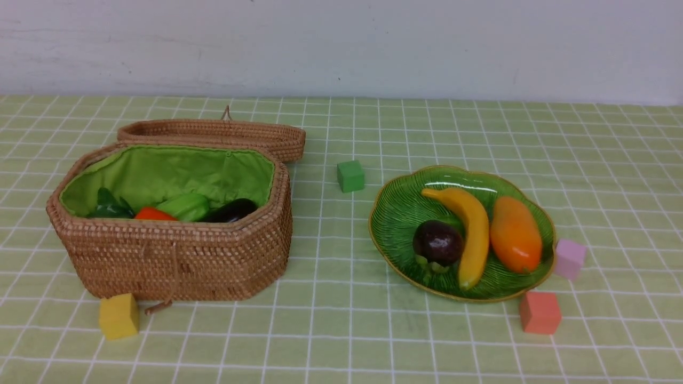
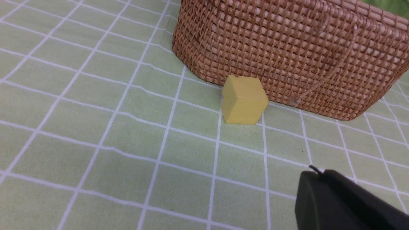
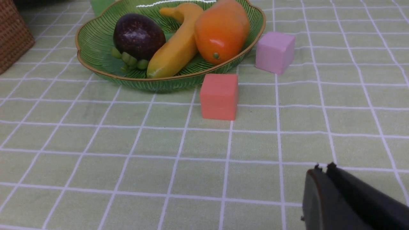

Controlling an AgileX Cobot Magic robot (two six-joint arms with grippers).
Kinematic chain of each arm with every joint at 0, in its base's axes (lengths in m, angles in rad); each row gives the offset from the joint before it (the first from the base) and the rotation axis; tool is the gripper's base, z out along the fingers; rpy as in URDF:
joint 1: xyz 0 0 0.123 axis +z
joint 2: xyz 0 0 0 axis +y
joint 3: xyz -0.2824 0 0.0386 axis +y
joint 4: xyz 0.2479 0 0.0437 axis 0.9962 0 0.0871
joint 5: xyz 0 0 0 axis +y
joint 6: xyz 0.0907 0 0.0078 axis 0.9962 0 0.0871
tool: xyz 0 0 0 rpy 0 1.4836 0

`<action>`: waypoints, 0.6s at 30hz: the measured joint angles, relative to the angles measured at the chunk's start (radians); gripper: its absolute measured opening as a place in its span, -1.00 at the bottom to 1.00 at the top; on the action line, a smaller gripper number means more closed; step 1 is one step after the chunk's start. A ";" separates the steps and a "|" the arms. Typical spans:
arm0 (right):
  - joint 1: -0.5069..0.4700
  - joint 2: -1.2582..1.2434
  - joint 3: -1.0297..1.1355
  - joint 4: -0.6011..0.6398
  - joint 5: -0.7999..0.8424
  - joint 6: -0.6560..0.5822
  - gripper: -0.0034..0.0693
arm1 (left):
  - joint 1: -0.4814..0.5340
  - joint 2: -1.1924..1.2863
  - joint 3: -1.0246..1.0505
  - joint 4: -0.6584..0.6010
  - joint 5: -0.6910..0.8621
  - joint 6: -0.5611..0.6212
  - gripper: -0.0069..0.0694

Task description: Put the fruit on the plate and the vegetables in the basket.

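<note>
On the green plate lie the banana, the orange mango-like fruit and the round dark-purple fruit. The right wrist view shows the same plate and fruit. The wicker basket holds a green gourd, a carrot with dark leaves and a dark eggplant, each partly hidden by its wall. Neither arm shows in the front view. My left gripper is shut and empty above the cloth near the basket. My right gripper is shut and empty, short of the plate.
A yellow cube rests against the basket's front, a green cube between basket and plate. A pink cube and a red cube stand by the plate's right rim. The basket lid lies open behind it.
</note>
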 joint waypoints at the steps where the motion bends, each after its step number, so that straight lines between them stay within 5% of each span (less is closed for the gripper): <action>1: 0.000 0.000 0.000 0.000 0.000 0.000 -0.84 | 0.000 0.000 0.000 0.000 0.000 0.000 -0.85; 18: 0.000 0.000 0.000 0.000 0.000 0.000 -0.82 | 0.000 0.000 0.000 -0.001 0.000 0.000 -0.85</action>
